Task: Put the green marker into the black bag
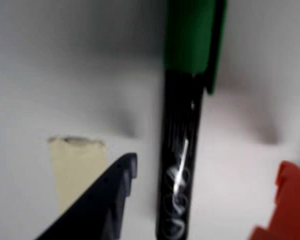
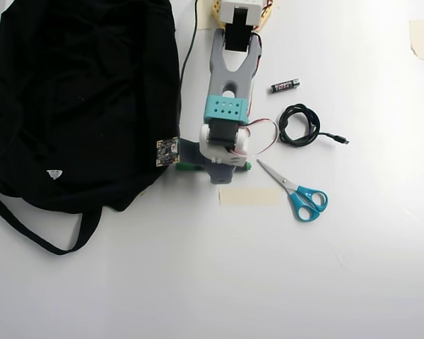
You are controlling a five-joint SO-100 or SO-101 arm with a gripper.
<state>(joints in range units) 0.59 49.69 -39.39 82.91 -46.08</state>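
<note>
Dark-blue and orange fingers of the pincer [image 1: 205,175] stand spread and released either side of the slim green-capped marker [image 1: 182,150], apparently lined up for a grasp. It lies flat on the white desk [image 2: 198,282], just beside the large soft black fabric bag [image 2: 78,92].

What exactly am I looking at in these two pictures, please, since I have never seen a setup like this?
This is a small grey and white robot arm on a white table. One picture looks down from above; the other comes from a camera on the arm's wrist. The wrist view shows its open gripper, one dark finger and one orange, straddling the slim green-capped marker, not yet held. On the table lie a large black fabric bag, blue-handled scissors, a coiled black cable, a small battery and tape strips.
</note>
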